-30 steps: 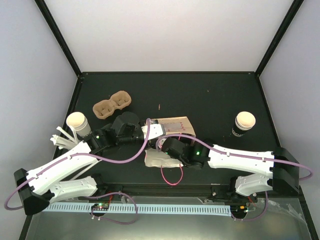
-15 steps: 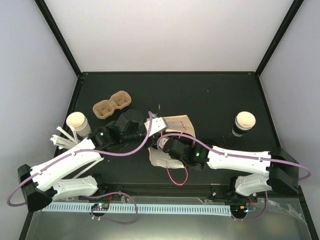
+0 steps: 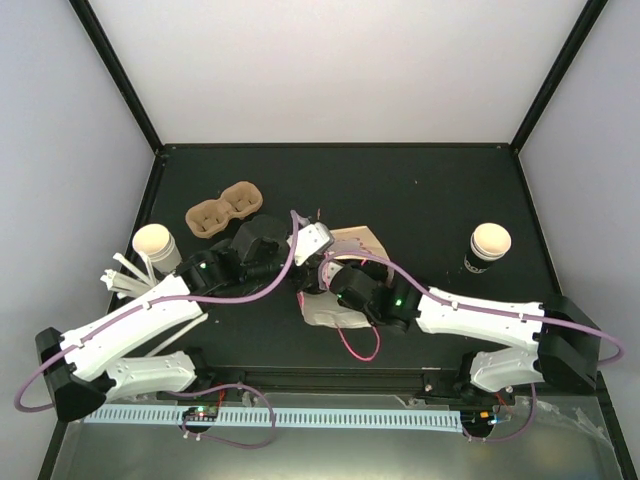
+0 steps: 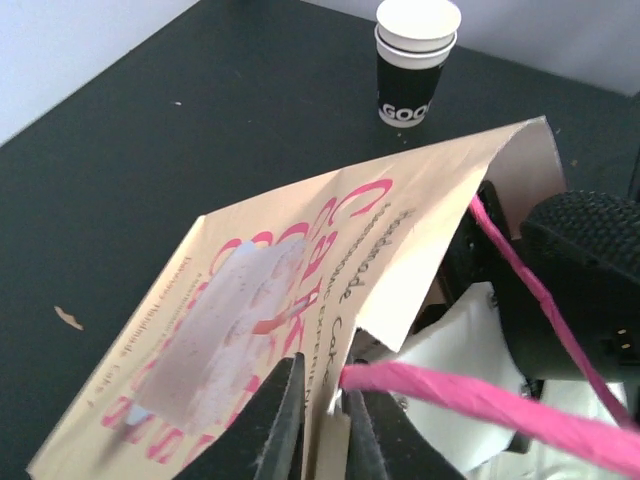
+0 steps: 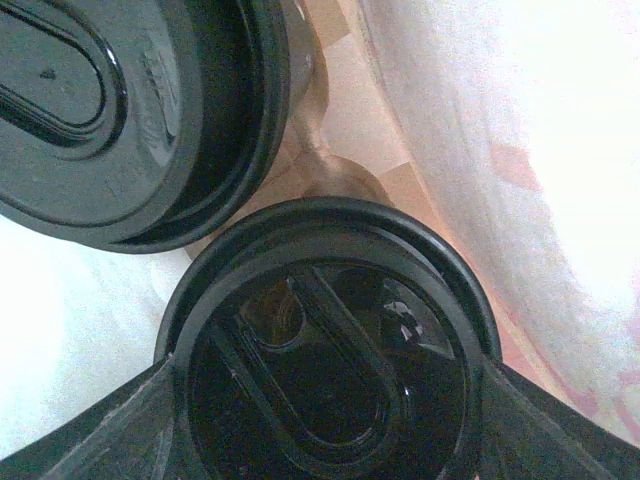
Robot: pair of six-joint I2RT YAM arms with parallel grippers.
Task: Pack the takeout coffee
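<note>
My left gripper [image 4: 324, 408] clamps the paper bag [image 4: 300, 280] rim, right gripper [image 3: 337, 281] unreadable; I should hold the mouth wide, steady

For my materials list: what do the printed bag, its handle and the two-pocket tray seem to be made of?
Bag: thin matte tan paper, seemingly; it creases and carries pink print. Handle: probably twisted paper cord, pink, with a ribbed look. Tray: likely moulded pulp, dull brown, with rounded, soft edges.
</note>
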